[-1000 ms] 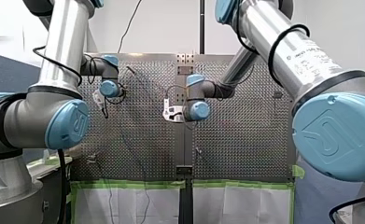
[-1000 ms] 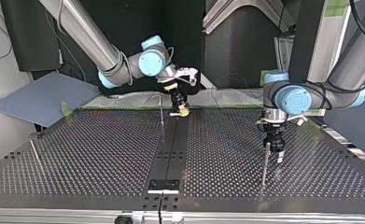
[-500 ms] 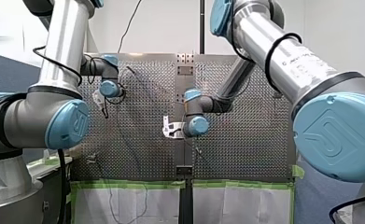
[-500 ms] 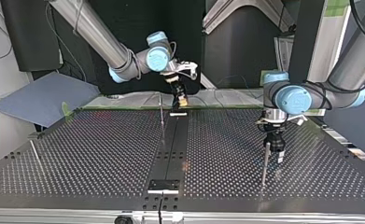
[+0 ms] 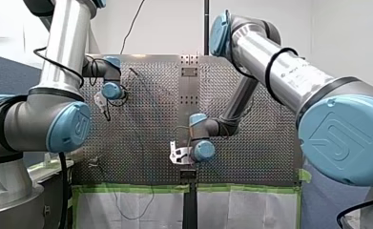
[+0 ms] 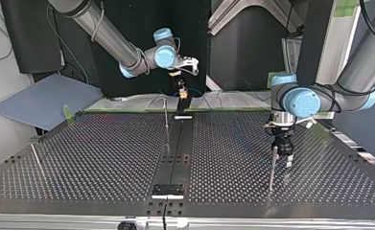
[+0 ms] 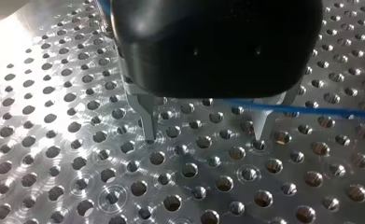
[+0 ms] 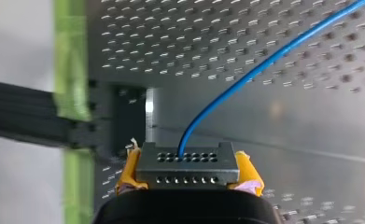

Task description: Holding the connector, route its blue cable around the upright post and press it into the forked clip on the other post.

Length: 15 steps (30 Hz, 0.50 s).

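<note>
My right gripper has its yellow pads shut on a grey multi-hole connector. A blue cable leaves the connector and runs off over the perforated table. In the top view my right gripper hangs over the table's far edge, close to a thin upright post. My left gripper stands open just above the table, its metal fingers wide apart, and the blue cable crosses right under its body. In the top view my left gripper is beside another upright post.
A third thin post leans at the top view's left. A black plate sits on the centre strip near that view's front edge. Green tape lines the table edge under my right gripper. A blue-grey board lies beyond the far left corner.
My right arm has carried the connector toward the taped table edge, downward in the front view and farther away in the top view. My left arm has stayed put.
</note>
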Tool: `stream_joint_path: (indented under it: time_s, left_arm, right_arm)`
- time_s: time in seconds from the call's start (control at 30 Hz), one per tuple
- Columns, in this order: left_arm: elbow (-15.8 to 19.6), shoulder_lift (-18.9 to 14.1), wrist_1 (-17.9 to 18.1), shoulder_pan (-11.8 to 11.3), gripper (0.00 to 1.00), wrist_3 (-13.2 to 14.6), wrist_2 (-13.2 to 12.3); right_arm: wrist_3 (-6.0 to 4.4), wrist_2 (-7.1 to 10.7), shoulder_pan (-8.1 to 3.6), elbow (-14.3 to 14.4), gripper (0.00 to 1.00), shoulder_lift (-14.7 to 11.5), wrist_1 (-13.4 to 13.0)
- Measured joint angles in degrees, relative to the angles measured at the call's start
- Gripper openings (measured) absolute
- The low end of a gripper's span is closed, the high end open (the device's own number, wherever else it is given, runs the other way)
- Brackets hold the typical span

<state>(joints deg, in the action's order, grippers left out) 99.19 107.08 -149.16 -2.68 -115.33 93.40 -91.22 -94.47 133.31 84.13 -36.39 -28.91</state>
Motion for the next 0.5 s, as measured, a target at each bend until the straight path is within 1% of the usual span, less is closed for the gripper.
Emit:
stream_joint_path:
  time_s: [0.1, 0.2, 0.37, 0.5]
  left_arm:
    - [0.01, 0.02, 0.00, -0.01, 1.00, -0.01, 0.17]
    - [0.00, 0.01, -0.07, -0.02, 1.00, 0.00, 0.22]
    - [0.01, 0.02, -0.16, -0.03, 1.00, 0.00, 0.24]
    - [0.01, 0.01, -0.17, -0.11, 1.00, 0.00, 0.24]
  right_arm:
    - [-0.03, -0.16, -0.20, 0.75, 0.00, 1.48, -1.44]
    - [0.05, -0.25, -0.23, 1.00, 0.00, 2.36, -2.54]
    - [0.24, -0.51, -0.10, 1.07, 0.00, 2.97, -2.91]
    - [0.36, -1.67, -0.42, 1.14, 0.00, 4.15, -2.88]
